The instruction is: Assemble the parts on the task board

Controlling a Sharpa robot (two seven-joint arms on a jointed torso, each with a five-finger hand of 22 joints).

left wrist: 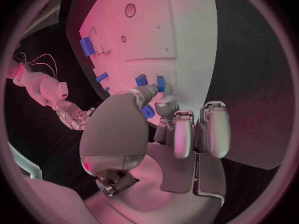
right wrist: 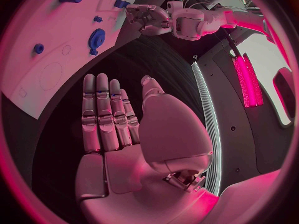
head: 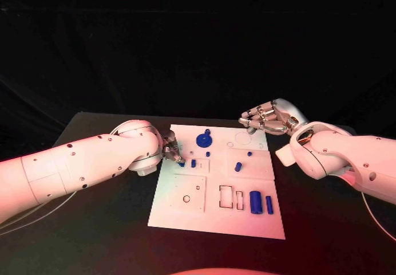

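The white task board (head: 216, 215) lies in the middle of the black table. My left hand (head: 171, 150) is over the board's left edge, and its thumb and a finger pinch a small blue part (left wrist: 147, 111), which sits low at the board surface (head: 181, 164). A blue gear (head: 203, 139) stands near the board's far edge. Two small blue parts (head: 194, 163) (head: 209, 153) lie just right of the left hand. My right hand (head: 265, 120) hovers beyond the board's far right corner, its fingers (right wrist: 102, 114) partly curled and holding nothing.
More blue parts sit on the board: two (head: 237, 167) (head: 249, 153) right of centre, and two cylinders lying (head: 256, 201) (head: 269, 204) near the front right. Outlined slots (head: 225, 196) and a hole (head: 186, 199) mark the near half. Black table surrounds the board.
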